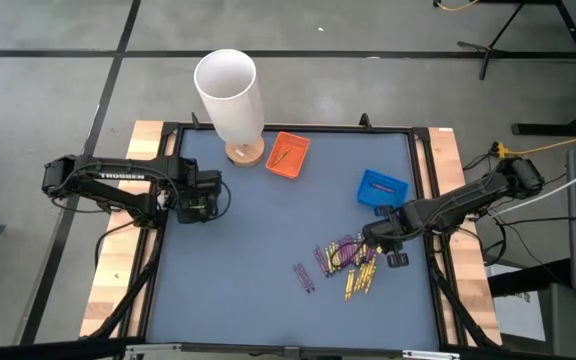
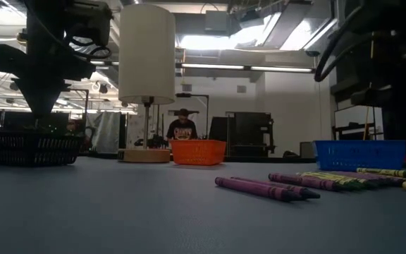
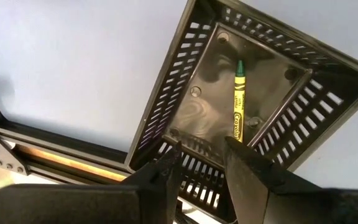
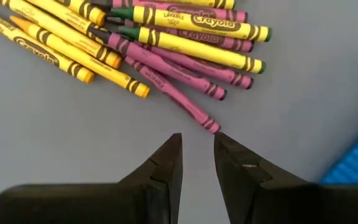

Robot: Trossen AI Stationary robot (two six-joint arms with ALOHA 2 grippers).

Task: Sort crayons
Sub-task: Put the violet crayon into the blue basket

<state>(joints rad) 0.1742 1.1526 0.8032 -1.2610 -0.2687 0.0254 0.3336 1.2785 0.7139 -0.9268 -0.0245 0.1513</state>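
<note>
A pile of yellow and purple crayons [image 1: 348,260] lies on the blue-grey mat at the right front; it also shows in the right wrist view [image 4: 166,43] and the low view [image 2: 344,180]. Two purple crayons [image 1: 304,277] lie apart to its left. My right gripper [image 4: 197,149] is open and empty, just above the mat, beside the tip of a purple crayon [image 4: 209,124]. My left gripper [image 3: 201,155] is open and empty above a black basket [image 3: 166,81]. One yellow-wrapped, green-tipped crayon [image 3: 238,102] lies on the basket's floor.
An orange tray [image 1: 288,155] with a crayon in it stands at the far middle, and a blue tray [image 1: 383,188] at the right. A tall white cylinder [image 1: 230,95] on a wooden base stands at the far edge. A person [image 2: 183,127] shows in the room behind.
</note>
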